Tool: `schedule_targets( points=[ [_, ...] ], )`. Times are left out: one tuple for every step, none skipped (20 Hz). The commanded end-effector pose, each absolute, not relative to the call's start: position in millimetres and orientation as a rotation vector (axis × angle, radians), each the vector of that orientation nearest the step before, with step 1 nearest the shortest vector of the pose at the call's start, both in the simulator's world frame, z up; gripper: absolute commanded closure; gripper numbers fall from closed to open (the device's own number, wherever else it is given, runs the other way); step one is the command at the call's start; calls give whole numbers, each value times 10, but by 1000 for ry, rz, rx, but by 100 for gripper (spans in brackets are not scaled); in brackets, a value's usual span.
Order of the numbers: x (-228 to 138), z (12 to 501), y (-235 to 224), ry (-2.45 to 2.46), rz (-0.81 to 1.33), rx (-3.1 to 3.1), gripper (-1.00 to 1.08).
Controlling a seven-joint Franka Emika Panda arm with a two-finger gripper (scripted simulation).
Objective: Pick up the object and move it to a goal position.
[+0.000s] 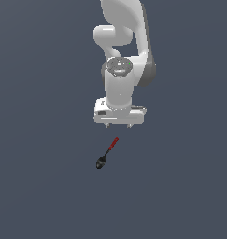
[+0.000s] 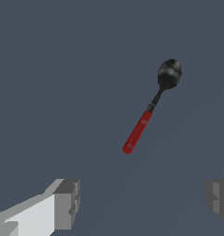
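You are looking at a single white arm [image 1: 124, 56] hanging over a flat, plain grey-blue floor [image 1: 40, 186]. The gripper [image 1: 119, 126] is pointing straight down, and its two fingers are standing wide apart. In the wrist view you are seeing one grey finger pad [image 2: 67, 203] at one side of the frame and the other at the opposite edge, with open floor showing between them. Nothing is sitting between the fingers, so the gripper is holding nothing.

The spoon [image 1: 107, 153] is lying on the floor, clear of the gripper and touching neither finger. In the exterior view it is lying just beyond the fingertips, toward the camera, with the tip of its red handle nearest the gripper and its black bowl farthest from it. It is lying at a slant, with the bowl angling off toward the exterior view's left. In the wrist view the spoon [image 2: 150, 108] is lying ahead of the fingers, outside the gap between them, with its handle end pointing back toward the gap and its bowl pointing away. A thin dark neck is joining handle and bowl.

You are not seeing any container here; the spoon is lying on bare floor.
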State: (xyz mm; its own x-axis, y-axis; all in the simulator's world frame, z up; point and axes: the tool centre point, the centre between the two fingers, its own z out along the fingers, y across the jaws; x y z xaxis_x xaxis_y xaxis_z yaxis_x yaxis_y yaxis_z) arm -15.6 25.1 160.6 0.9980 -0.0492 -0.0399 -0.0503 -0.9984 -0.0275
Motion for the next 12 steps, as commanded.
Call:
schedule_targets(
  points=[
    [-139, 1579, 237, 96, 61, -3111, -92],
    [-125, 1561, 228, 110, 60, -3111, -92],
    [-109, 1539, 216, 125, 58, -3111, -92],
    [-90, 1513, 202, 143, 57, -3110, -92],
    [-69, 1484, 186, 164, 55, -3110, -92],
    [-46, 1451, 168, 187, 53, -3109, -92],
    [-20, 1414, 148, 213, 51, -3108, -92],
    [8, 1373, 125, 241, 49, -3107, -92],
    [37, 1327, 101, 272, 46, -3105, -92],
    [69, 1277, 73, 305, 43, -3103, -92],
    [102, 1222, 43, 341, 40, -3101, -92],
    [137, 1163, 10, 380, 37, -3098, -92]
  ],
)
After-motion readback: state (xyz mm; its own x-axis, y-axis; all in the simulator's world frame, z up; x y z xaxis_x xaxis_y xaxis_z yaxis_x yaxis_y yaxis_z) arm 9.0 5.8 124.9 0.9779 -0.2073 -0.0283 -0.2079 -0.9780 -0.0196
